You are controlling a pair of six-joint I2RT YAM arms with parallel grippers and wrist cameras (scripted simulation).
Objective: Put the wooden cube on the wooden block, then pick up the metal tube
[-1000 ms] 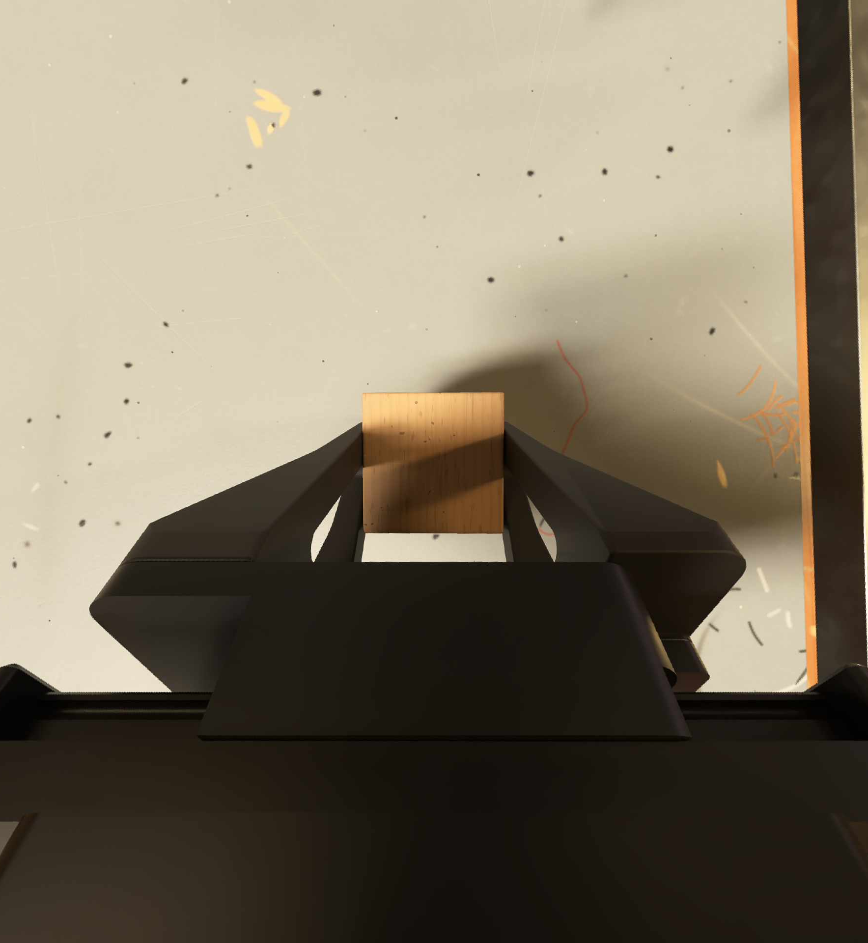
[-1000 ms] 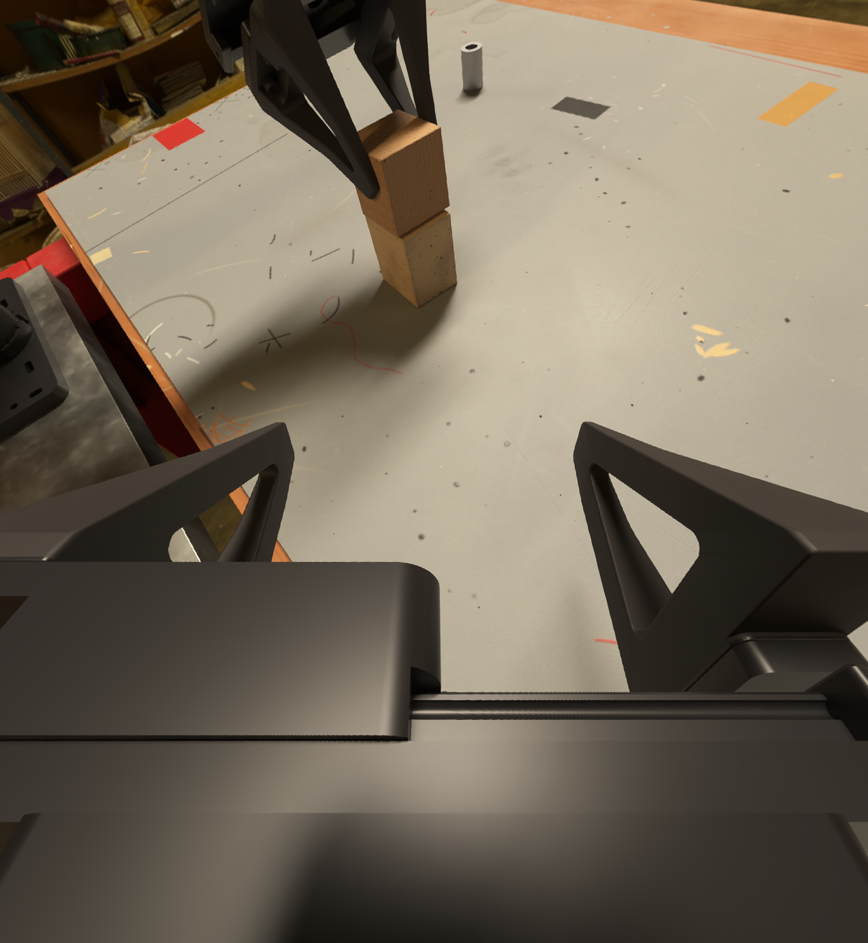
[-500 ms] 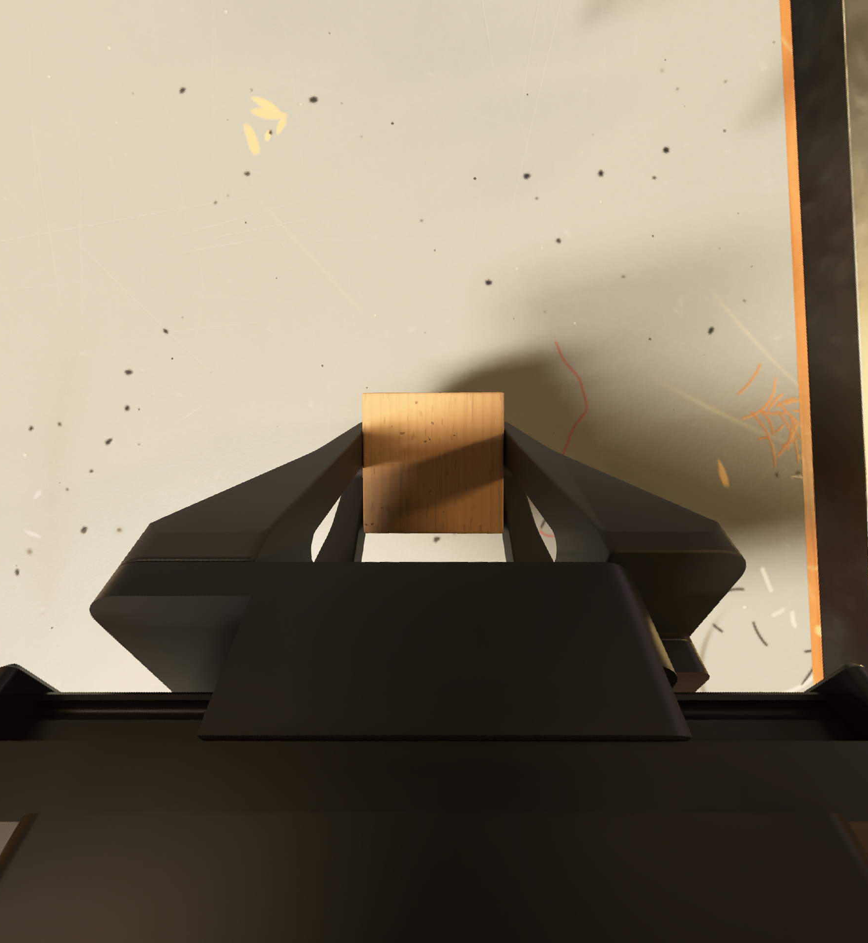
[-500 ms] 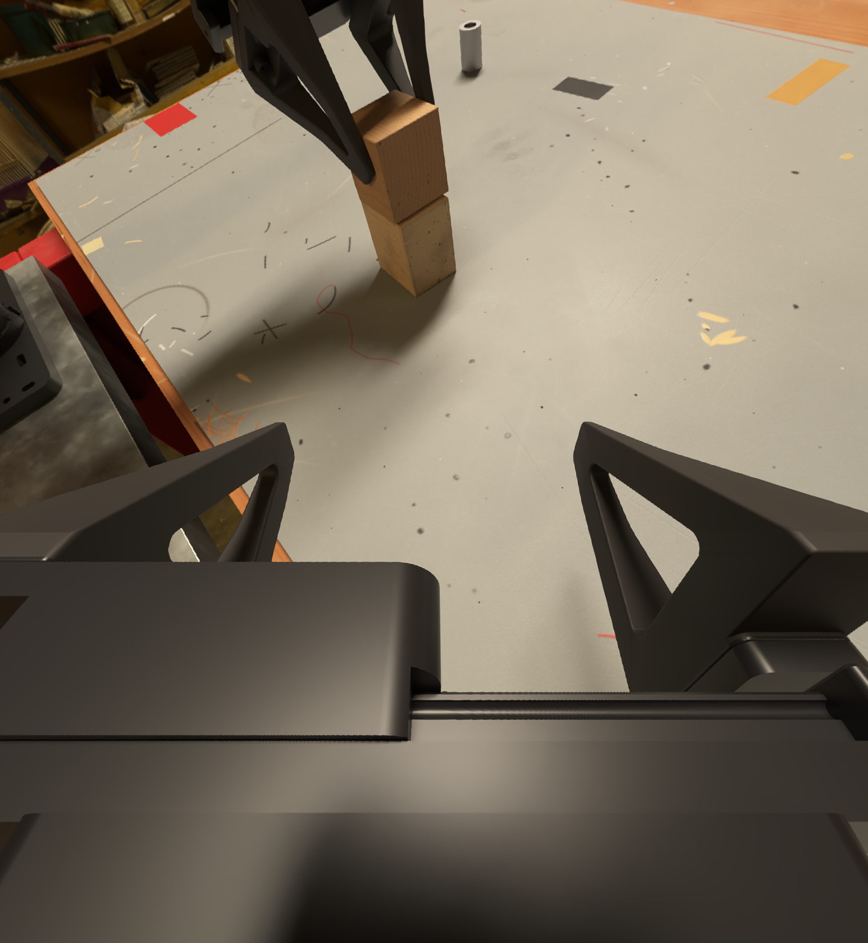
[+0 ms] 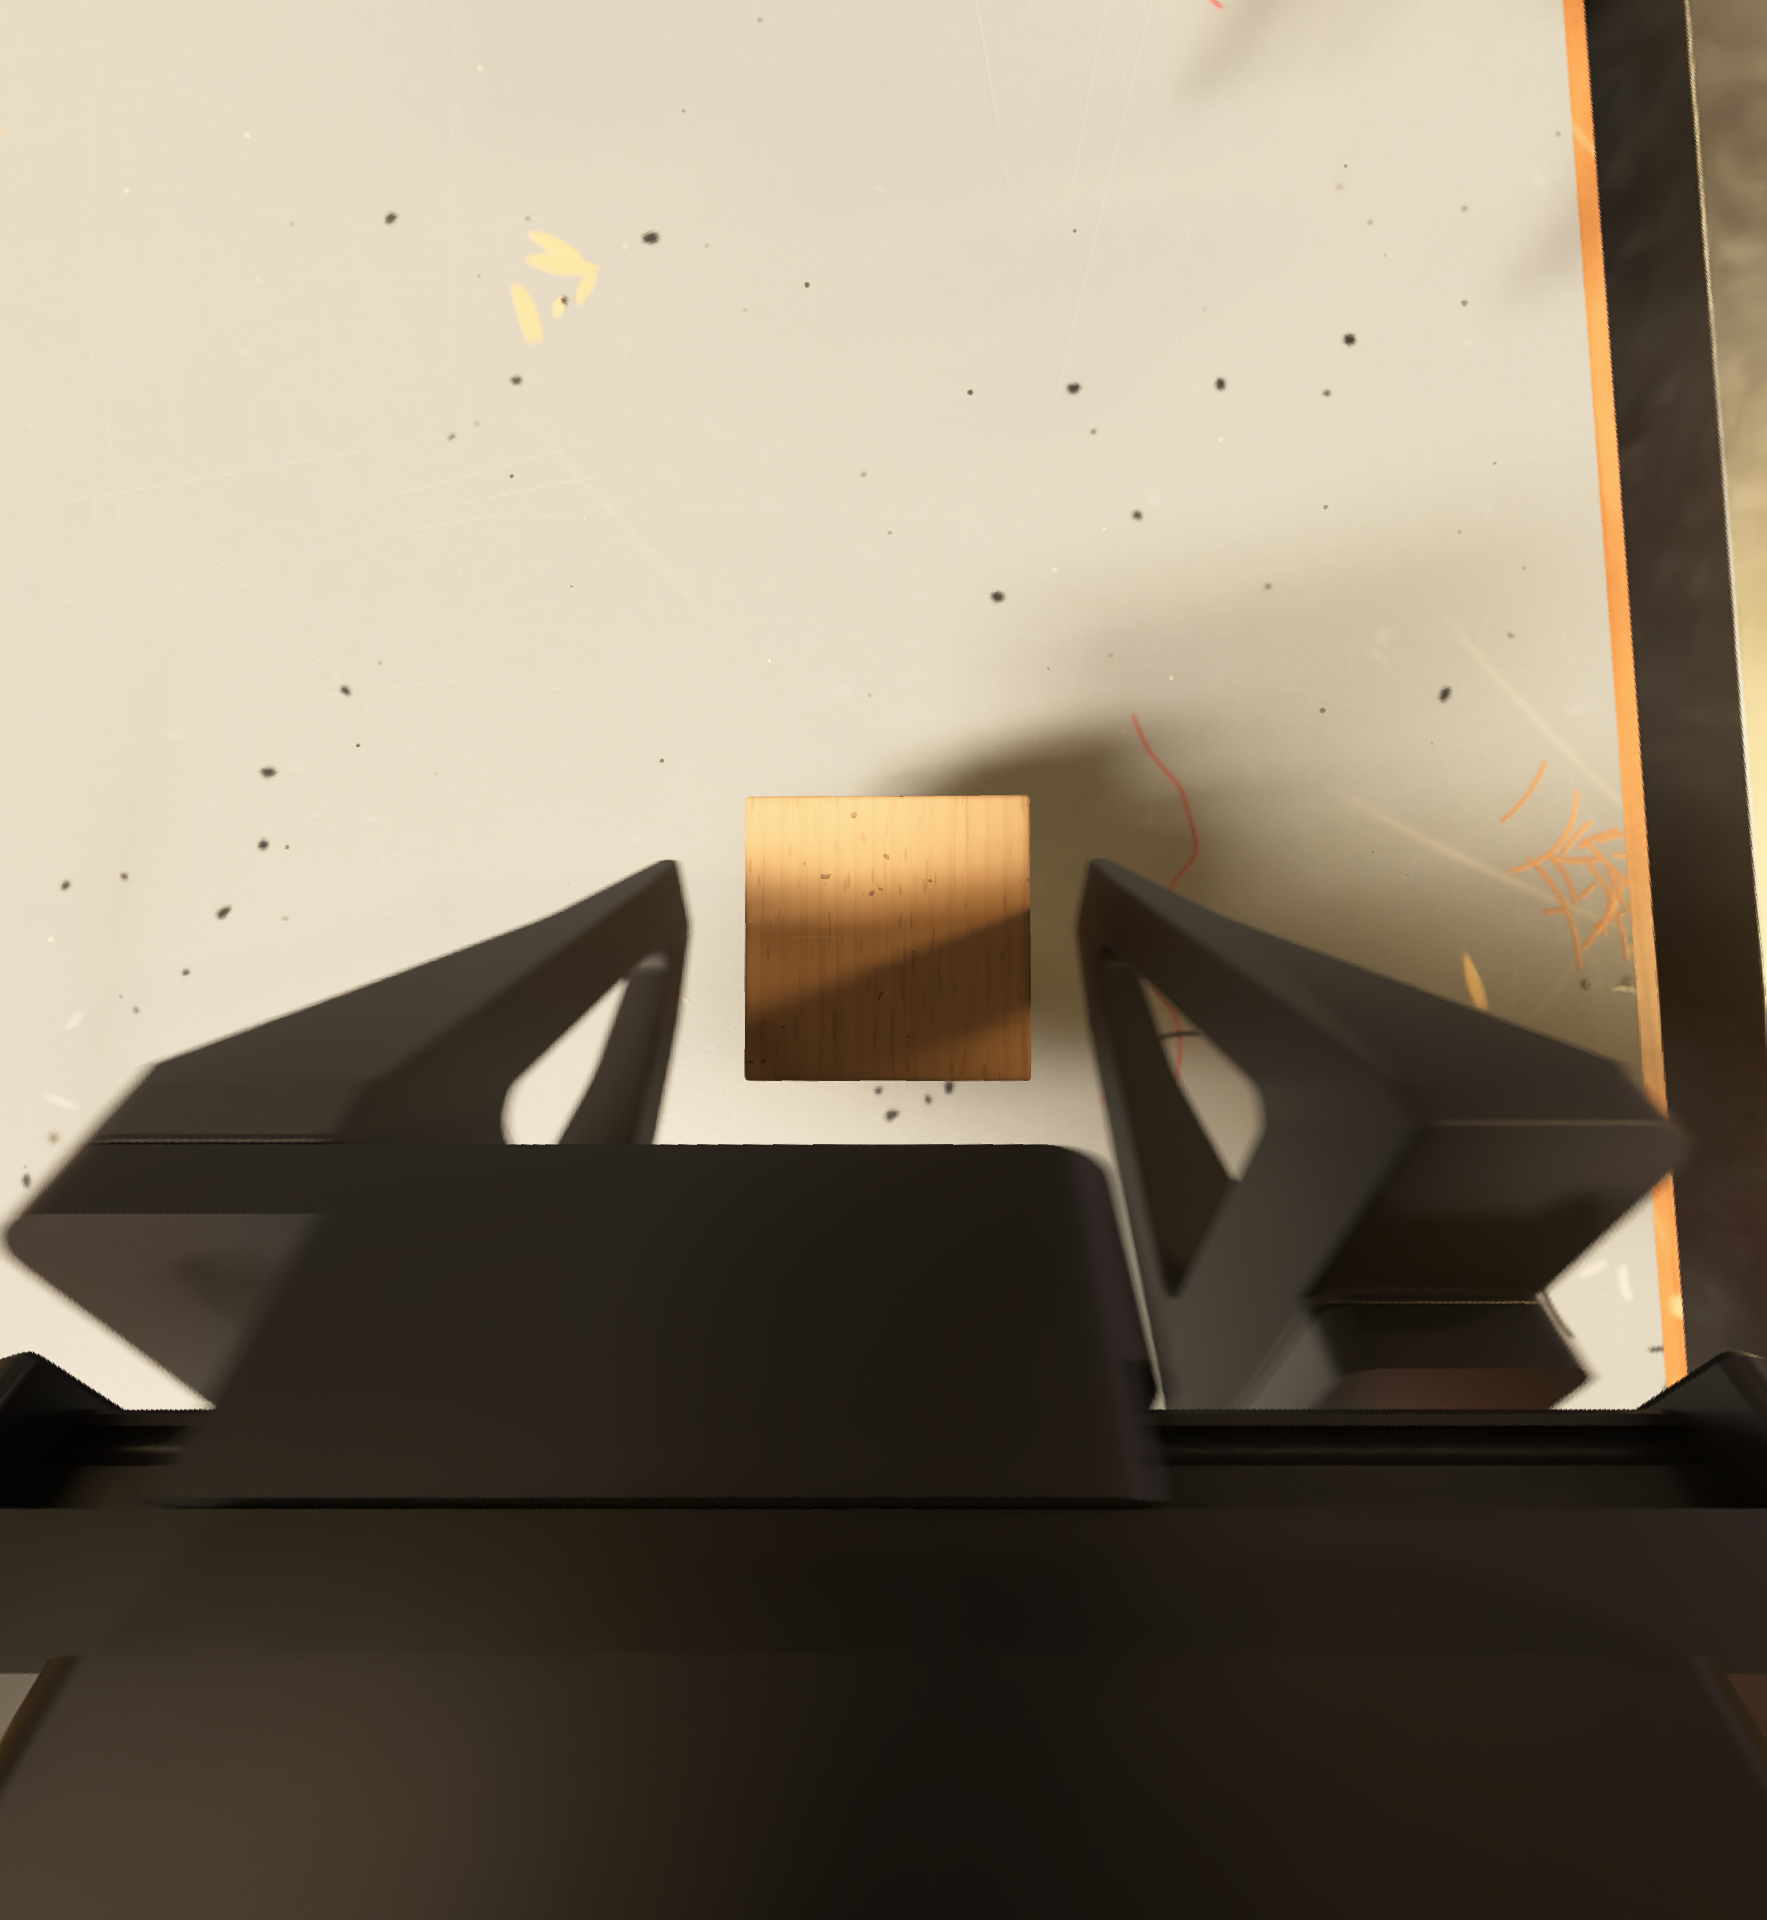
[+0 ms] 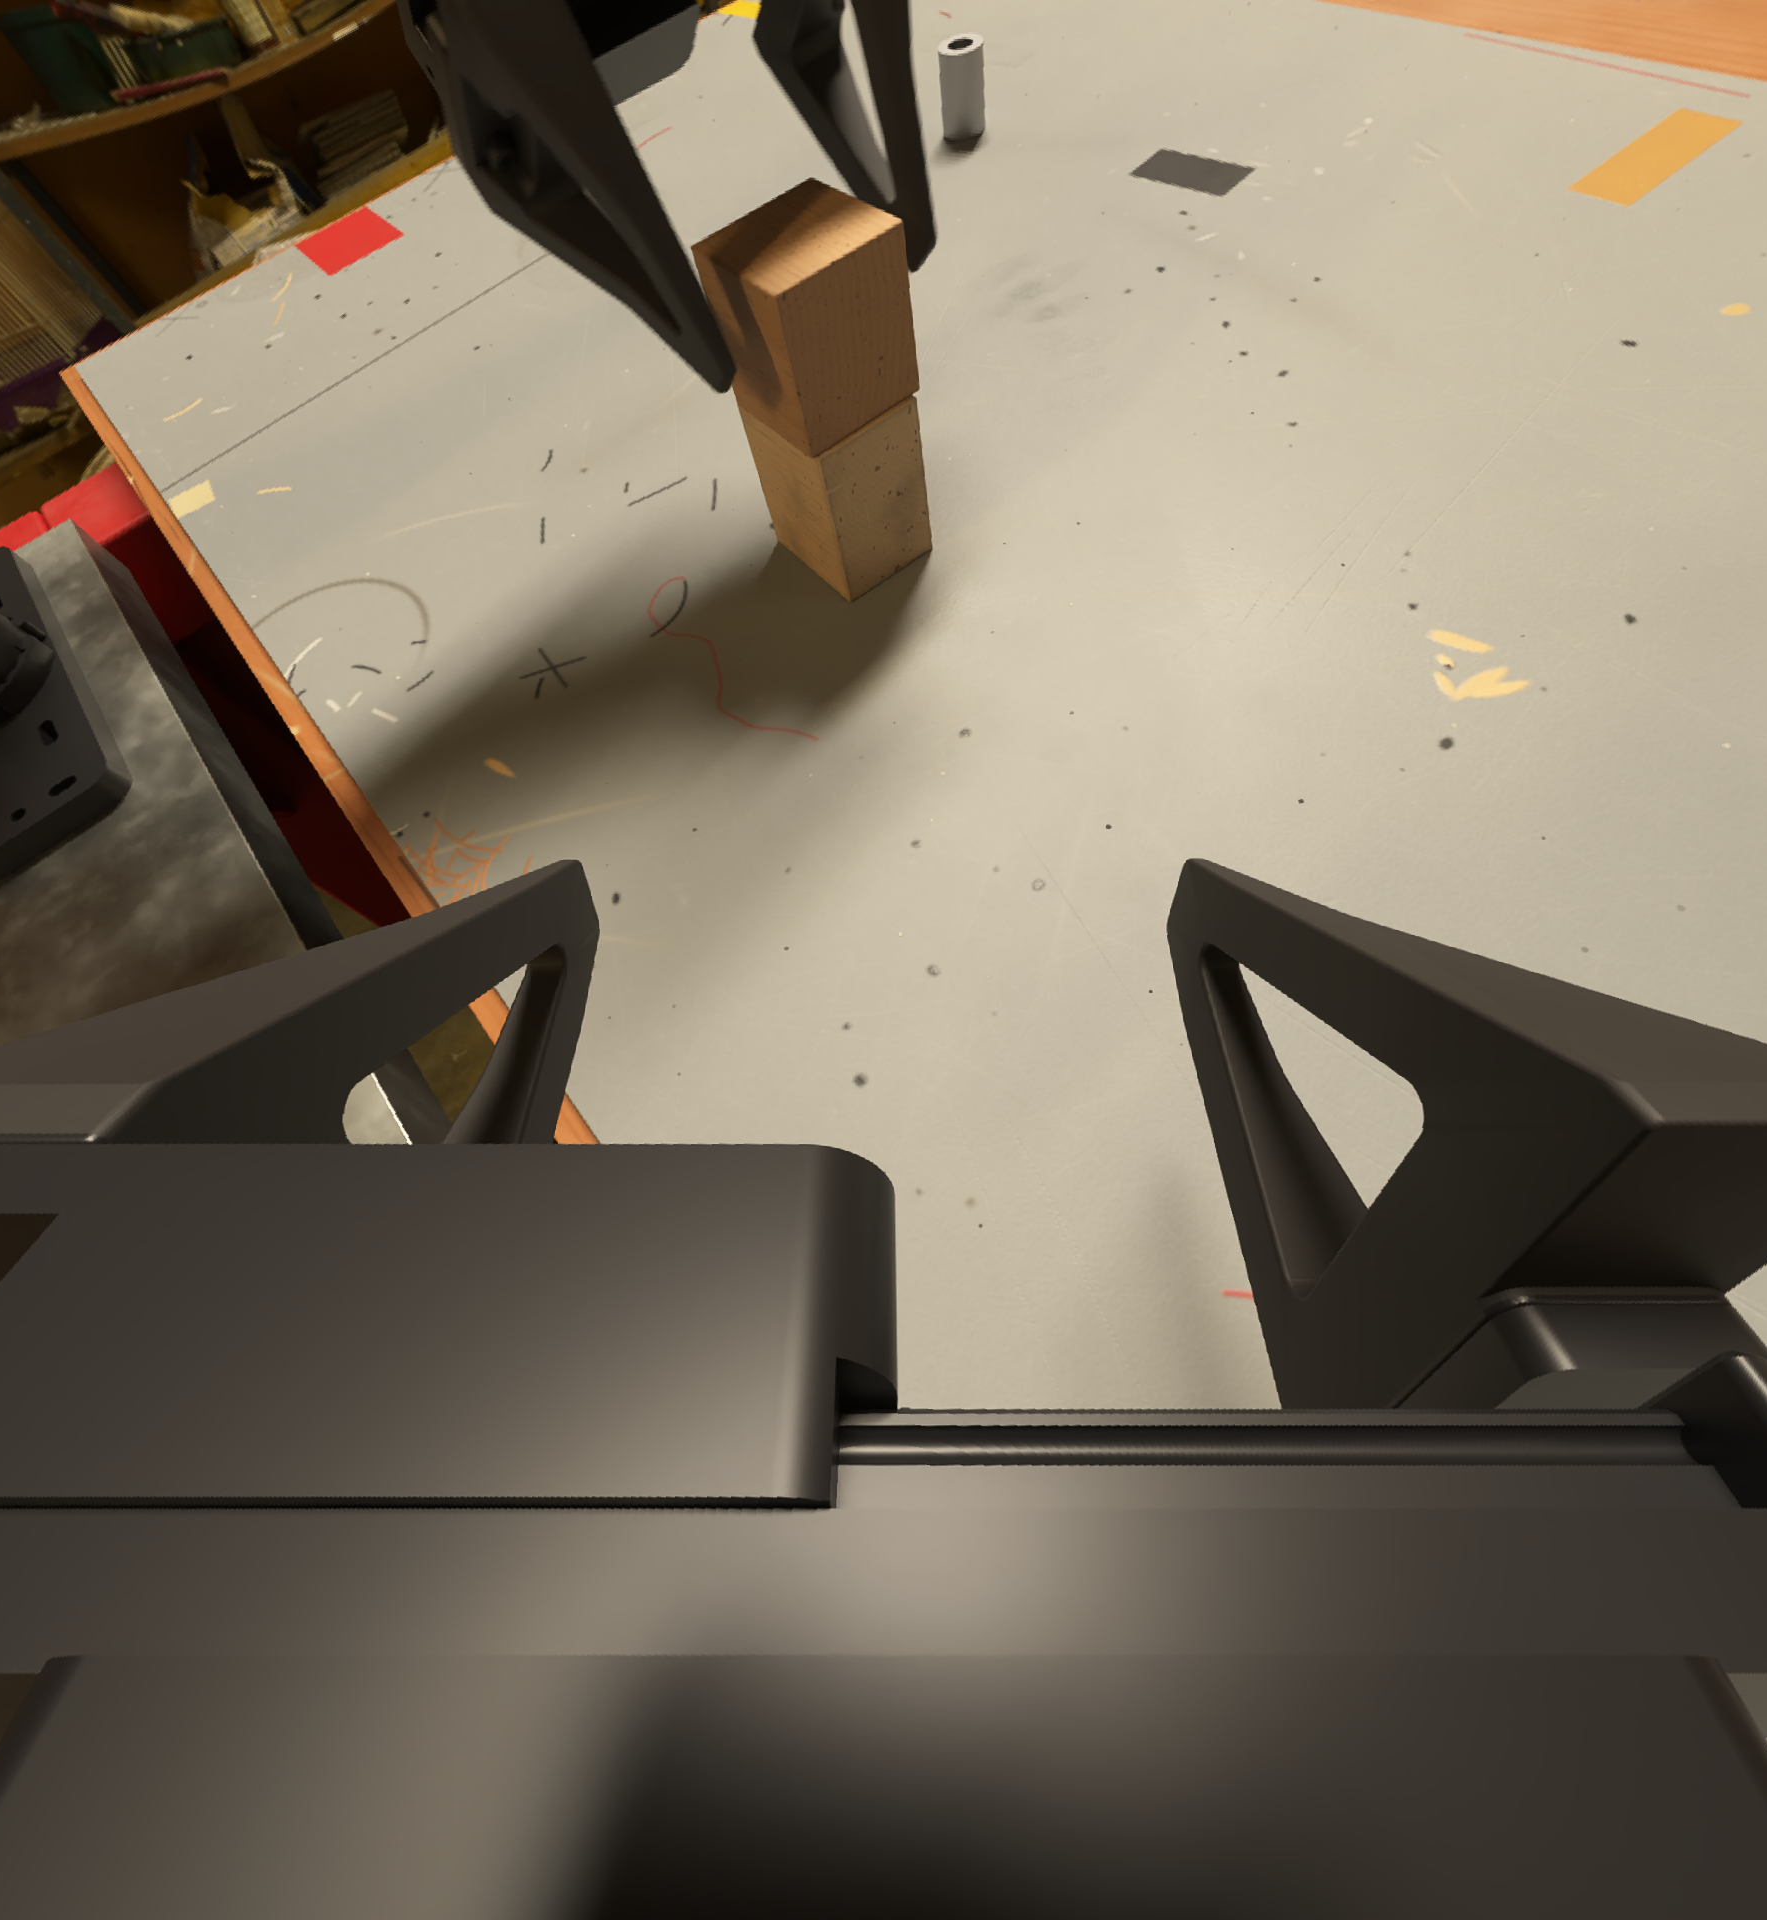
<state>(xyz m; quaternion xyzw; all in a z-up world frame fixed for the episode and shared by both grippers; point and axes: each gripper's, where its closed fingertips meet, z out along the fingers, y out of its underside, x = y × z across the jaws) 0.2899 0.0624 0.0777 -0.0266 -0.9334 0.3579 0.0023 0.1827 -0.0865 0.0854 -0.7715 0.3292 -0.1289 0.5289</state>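
Grey speckled worktop with orange edge; cluttered wooden shelves at upper left; warm light from the right.

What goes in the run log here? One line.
wooden cube: stacked on wooden block | left gripper: open | right gripper: open | metal tube: untouched

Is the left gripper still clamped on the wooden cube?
No: in the left wrist view the left gripper stands open, with bare table showing between each finger and the wooden cube.
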